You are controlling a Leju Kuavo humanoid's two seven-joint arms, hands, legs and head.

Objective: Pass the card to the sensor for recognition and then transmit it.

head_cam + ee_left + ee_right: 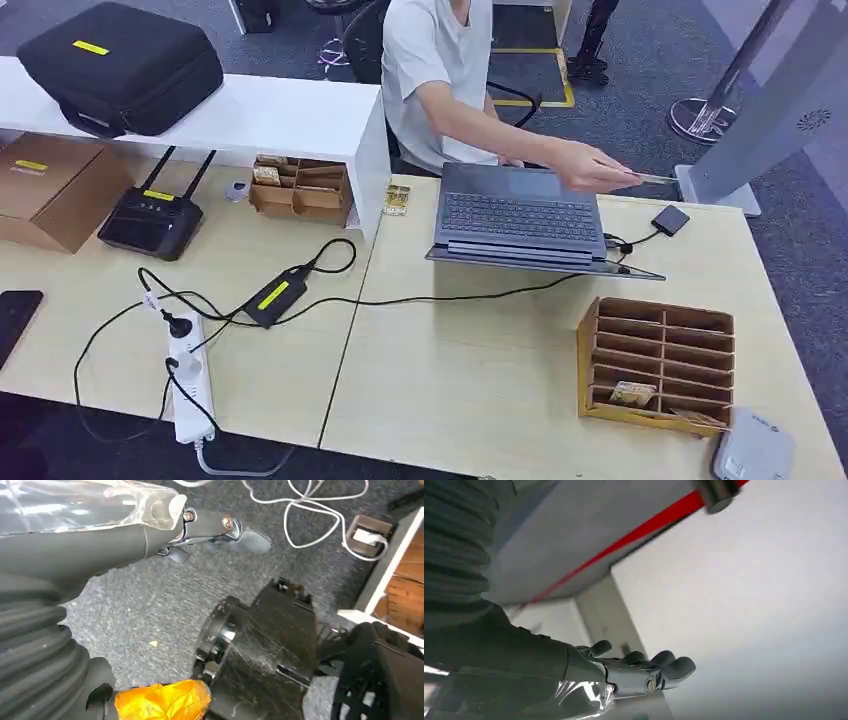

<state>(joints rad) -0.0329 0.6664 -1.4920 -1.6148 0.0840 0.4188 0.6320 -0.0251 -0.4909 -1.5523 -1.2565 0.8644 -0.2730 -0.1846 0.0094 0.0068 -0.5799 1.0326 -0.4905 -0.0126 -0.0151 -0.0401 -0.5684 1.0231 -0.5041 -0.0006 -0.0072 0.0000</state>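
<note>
With both our left hand point(220, 530) and right hand point(644, 672) empty, fingers loosely spread, and the card point(655, 178) pinched by a person's hand point(590, 170) at upper right, we risk fumbling the handover near the laptop point(520, 215).
</note>
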